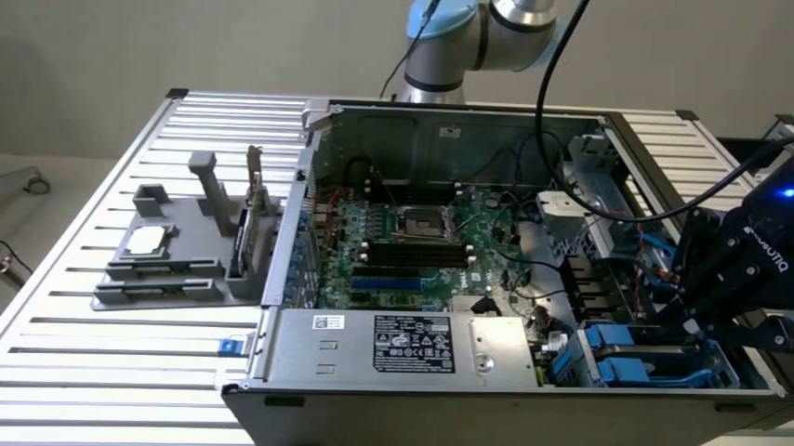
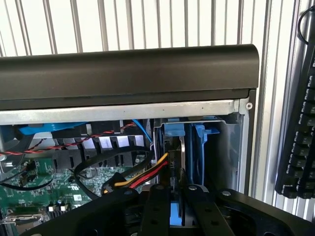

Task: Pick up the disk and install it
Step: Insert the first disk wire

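Note:
The disk (image 2: 183, 157) stands edge-on in the drive bay at the corner of the open computer case (image 1: 434, 121), with blue plastic rails (image 2: 199, 147) on both sides of it. My gripper (image 2: 177, 191) reaches down into that bay, its black fingers (image 2: 157, 209) closed against the blue end of the disk. In the exterior view the gripper (image 1: 682, 321) hangs over the case's near corner at the exterior view's right, above blue drive carriers (image 1: 620, 346), and its body covers most of the disk.
Red, yellow and black power wires (image 2: 147, 174) run close beside the bay. The motherboard (image 1: 410, 242) and silver power supply (image 1: 410, 344) fill the case. A grey fixture (image 1: 186, 251) with a small chip and upright card stands on the slatted table. A black keyboard (image 2: 300, 132) lies beside the case.

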Controlling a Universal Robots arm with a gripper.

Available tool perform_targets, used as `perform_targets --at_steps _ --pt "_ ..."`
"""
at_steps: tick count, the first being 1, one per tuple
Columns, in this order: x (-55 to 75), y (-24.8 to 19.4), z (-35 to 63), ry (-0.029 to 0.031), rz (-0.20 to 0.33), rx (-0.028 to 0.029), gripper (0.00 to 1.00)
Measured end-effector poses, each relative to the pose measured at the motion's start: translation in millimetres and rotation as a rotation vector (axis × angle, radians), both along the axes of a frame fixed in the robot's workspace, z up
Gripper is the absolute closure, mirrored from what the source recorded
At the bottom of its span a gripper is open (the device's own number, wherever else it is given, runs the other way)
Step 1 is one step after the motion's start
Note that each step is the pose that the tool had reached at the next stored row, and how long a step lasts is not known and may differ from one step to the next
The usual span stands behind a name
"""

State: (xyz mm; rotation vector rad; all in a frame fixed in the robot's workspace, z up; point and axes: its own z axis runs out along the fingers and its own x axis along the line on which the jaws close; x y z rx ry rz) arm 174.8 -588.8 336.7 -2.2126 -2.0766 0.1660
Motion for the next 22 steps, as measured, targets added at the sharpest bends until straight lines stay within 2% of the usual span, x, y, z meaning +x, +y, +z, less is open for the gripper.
perform_targets --at_steps 22 --pt "-0.7 -0.2 -0.4 -0.0002 -0.001 0.0010 0.84"
